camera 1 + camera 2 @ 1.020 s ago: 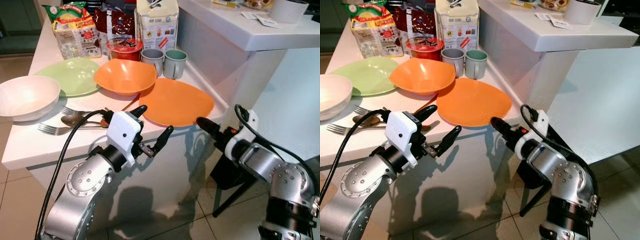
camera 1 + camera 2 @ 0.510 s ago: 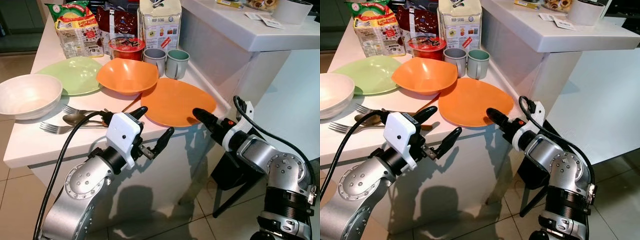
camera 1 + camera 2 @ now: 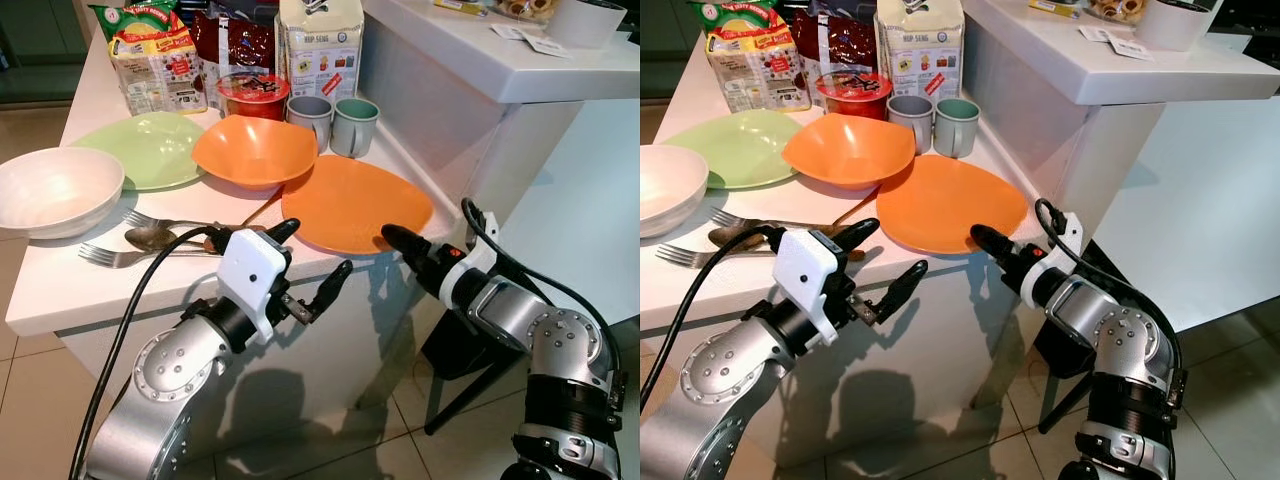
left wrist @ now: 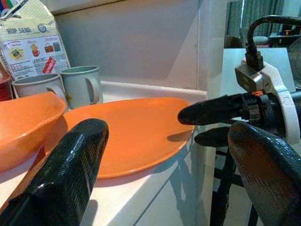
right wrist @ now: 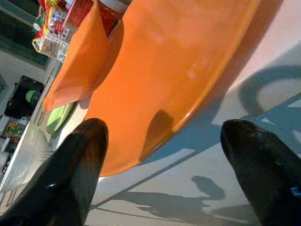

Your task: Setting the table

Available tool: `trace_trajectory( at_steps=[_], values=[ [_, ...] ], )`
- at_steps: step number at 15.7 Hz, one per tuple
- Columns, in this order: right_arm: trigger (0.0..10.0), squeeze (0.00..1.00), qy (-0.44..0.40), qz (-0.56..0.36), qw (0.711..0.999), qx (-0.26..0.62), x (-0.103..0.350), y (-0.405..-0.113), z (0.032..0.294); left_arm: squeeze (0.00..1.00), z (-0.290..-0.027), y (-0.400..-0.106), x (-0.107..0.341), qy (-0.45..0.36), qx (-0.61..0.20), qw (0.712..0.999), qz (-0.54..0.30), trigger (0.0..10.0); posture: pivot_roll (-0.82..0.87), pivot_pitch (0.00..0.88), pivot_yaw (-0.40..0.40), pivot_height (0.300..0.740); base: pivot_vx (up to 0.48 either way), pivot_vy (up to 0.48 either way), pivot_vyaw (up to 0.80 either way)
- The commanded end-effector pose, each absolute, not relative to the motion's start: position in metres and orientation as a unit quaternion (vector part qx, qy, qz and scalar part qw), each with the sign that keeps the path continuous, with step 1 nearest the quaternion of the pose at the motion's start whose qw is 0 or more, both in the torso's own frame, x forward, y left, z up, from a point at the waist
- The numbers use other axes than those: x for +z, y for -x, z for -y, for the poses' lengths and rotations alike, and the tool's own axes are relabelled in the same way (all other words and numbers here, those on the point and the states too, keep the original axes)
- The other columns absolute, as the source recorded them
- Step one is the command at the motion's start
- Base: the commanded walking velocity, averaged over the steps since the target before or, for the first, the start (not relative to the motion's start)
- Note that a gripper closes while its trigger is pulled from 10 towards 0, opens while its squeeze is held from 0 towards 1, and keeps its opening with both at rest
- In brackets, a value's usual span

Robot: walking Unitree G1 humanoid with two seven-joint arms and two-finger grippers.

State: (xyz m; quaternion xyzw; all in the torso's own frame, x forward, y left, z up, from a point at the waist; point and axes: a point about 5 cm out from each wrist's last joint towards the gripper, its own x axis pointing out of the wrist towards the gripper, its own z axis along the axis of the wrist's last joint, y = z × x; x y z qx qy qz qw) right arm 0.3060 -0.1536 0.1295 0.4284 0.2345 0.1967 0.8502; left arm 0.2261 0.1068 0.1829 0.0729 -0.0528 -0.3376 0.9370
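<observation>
Right claw (image 3: 400, 240), fingers apart, sits at the near edge of the orange plate (image 3: 355, 203) on the bench (image 3: 60, 285). Left claw (image 3: 310, 262) hangs spread wide just left.

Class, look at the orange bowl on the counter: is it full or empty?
Empty. The orange bowl sits upright beside the orange plate, and its smooth inside surface shows bare, with no food or liquid in it.
</observation>
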Motion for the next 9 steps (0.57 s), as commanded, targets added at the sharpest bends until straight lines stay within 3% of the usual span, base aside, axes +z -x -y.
trace_trajectory(
  at_steps=[1, 9],
  values=[
    [0.0, 0.0, -0.426, -0.226, 0.854, 0.195, 0.1325, -0.3076, 0.1576, 0.0, -0.1045, -0.2241, 0.1854, -0.074, -0.343, 0.935, 0.055, 10.0, 0.0, 0.0, -0.102, 0.74, 0.0, 0.0, 0.0],
    [0.0, 0.0, -0.45, -0.222, 0.842, 0.2, 0.1318, -0.3108, 0.1586, 0.0, -0.1027, -0.2243, 0.1844, -0.075, -0.347, 0.933, 0.052, 10.0, 0.0, 0.0, -0.098, 0.74, 0.0, 0.0, 0.0]
  ],
)
